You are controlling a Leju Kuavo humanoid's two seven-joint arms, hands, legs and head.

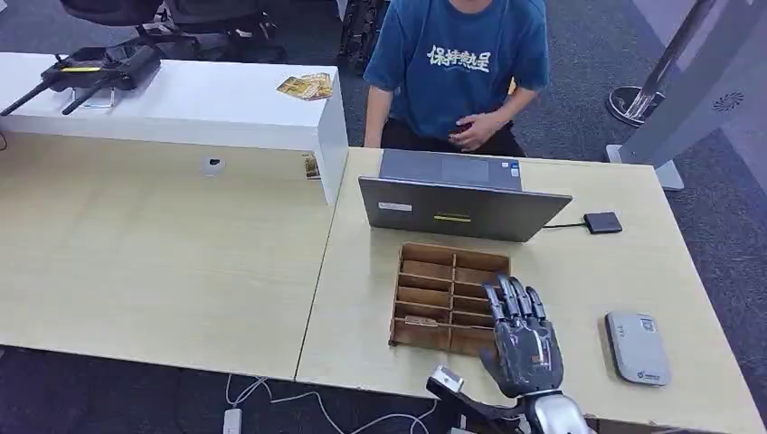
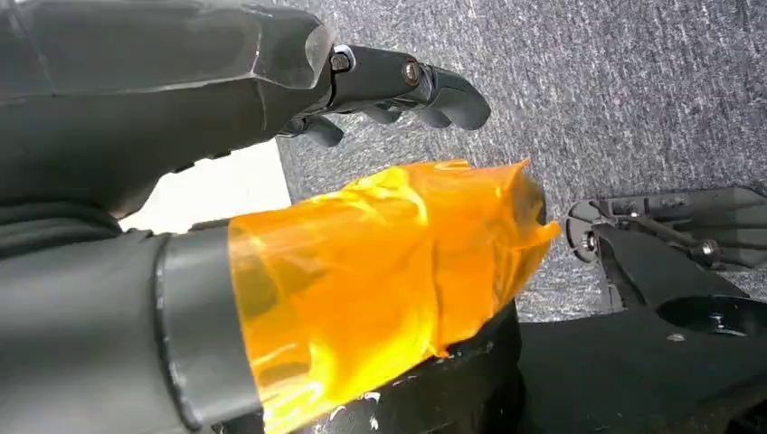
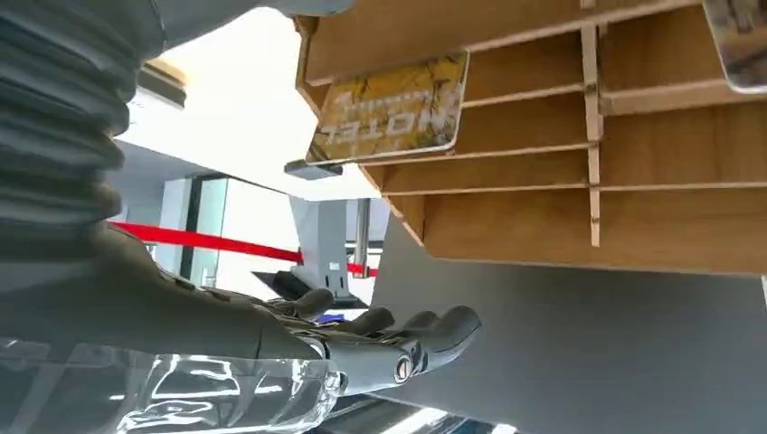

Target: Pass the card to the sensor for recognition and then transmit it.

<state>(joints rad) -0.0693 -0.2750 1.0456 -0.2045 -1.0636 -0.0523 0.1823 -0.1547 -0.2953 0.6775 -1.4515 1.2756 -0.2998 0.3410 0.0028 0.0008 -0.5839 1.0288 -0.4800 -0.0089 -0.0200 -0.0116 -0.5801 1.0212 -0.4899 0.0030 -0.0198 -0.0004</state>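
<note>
A yellow hotel card (image 3: 393, 108) stands in a slot of the wooden slotted rack (image 1: 432, 271), at the rack's near left part (image 1: 417, 320). My right hand (image 1: 522, 336) hovers over the rack's near right corner, fingers stretched out and apart, holding nothing. In the right wrist view its fingers (image 3: 407, 336) stay clear of the card. A grey-white card sensor (image 1: 638, 347) lies on the table to the right of this hand. My left hand (image 2: 271, 181) hangs over the carpet with orange tape on its thumb and nothing in it.
An open laptop (image 1: 461, 208) stands just behind the rack, and a person in a blue shirt (image 1: 461, 63) sits beyond it. A small black box (image 1: 602, 222) lies right of the laptop. More cards (image 1: 306, 86) rest on the white counter (image 1: 181, 99).
</note>
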